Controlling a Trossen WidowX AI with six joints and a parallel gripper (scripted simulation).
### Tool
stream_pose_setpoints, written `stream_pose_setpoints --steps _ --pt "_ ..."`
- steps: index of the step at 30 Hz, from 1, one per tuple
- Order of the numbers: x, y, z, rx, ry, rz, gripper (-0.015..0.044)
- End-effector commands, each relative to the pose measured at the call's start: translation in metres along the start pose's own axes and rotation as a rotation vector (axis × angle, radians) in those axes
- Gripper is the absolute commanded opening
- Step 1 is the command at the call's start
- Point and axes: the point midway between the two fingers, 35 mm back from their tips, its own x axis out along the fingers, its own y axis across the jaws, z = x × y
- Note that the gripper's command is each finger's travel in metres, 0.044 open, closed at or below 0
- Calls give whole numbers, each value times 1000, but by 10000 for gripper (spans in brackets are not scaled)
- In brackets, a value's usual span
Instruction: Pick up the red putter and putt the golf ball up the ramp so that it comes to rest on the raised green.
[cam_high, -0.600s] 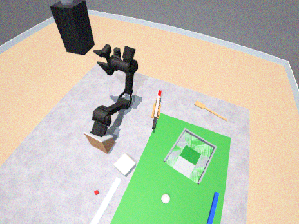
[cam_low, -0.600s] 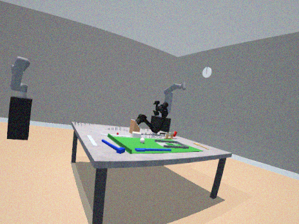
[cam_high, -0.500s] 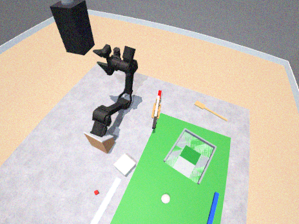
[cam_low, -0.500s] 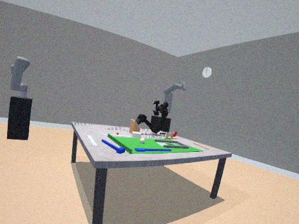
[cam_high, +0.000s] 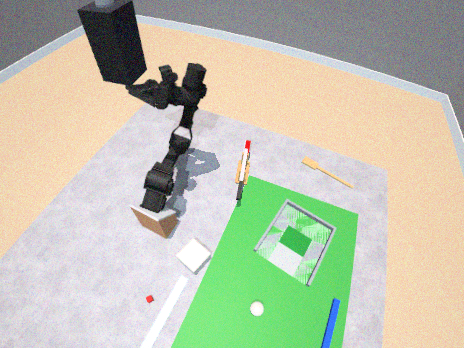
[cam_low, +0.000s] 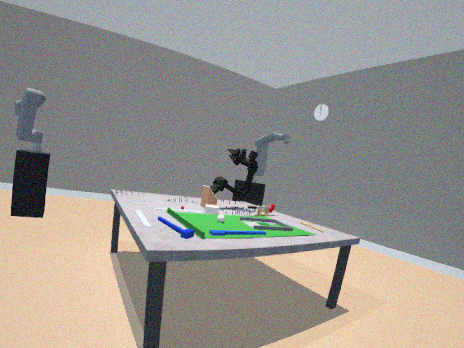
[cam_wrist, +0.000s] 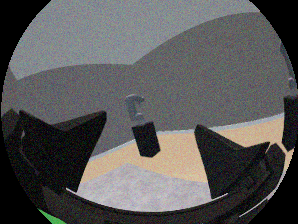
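Observation:
The red putter (cam_high: 243, 170) (cam_low: 271, 206) lies on a small tan stand at the back edge of the green mat (cam_high: 220, 305) (cam_low: 200, 222), red head pointing away. The white golf ball (cam_high: 257, 308) (cam_low: 220, 217) sits on the mat near its front edge. The raised green (cam_high: 295, 241) (cam_low: 267, 223), with ramps around it, is toward the mat's back edge. My gripper (cam_high: 137, 90) (cam_low: 234, 152) (cam_wrist: 153, 123) is open and empty, held high above the table's back left, far from the putter and pointing out at the room.
A white block (cam_high: 193, 255), a white bar (cam_high: 165, 312) and a tiny red cube (cam_high: 149, 299) lie left of the mat. A blue bar (cam_high: 330, 322) lies at its right edge. A wooden putter (cam_high: 327, 172) lies at the back right. A black pedestal (cam_high: 114, 40) (cam_wrist: 145, 137) stands behind.

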Motion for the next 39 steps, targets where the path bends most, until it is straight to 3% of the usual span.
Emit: stream_pose_setpoints --steps 1,7,13,18,24,29,34,36,39 --pt "4 58 -11 -293 69 250 440" --pt "-21 146 -47 -781 110 706 440" --pt "-78 206 -98 -1248 62 1190 440" --pt "-144 225 -145 -1615 -72 1664 440" --pt "-225 209 -195 -1901 -329 2294 440" --pt "-286 169 -225 -1902 -613 2892 440" --pt "-334 123 -243 -1554 -898 3488 440" --pt "-345 112 -246 -1401 -961 3623 440" --pt "-346 111 -247 -1380 -968 3639 440"
